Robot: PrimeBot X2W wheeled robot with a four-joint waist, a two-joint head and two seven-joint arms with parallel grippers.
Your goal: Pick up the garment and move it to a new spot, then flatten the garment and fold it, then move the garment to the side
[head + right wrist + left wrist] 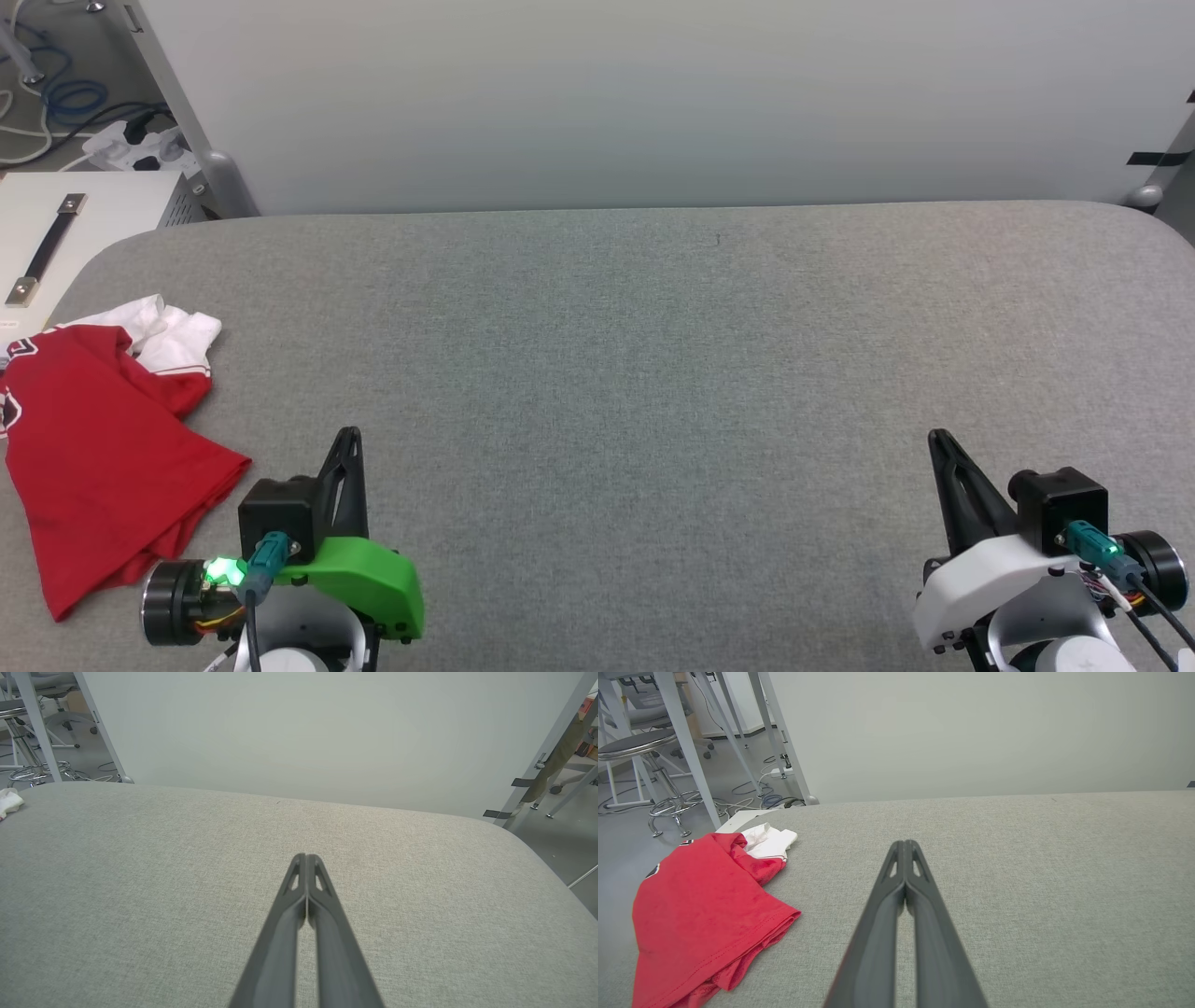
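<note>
A rumpled red jersey T-shirt (103, 448) with white sleeve ends is bunched at the grey woven table's (653, 373) left edge. The left gripper (350, 434) and right gripper (935, 437) have their dark fingers pressed together.

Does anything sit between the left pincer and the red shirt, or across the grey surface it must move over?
Nothing visible does. The garment lies crumpled at the left edge of the table, apart from the shut left pincer, with bare grey cloth between them and across the middle.
</note>
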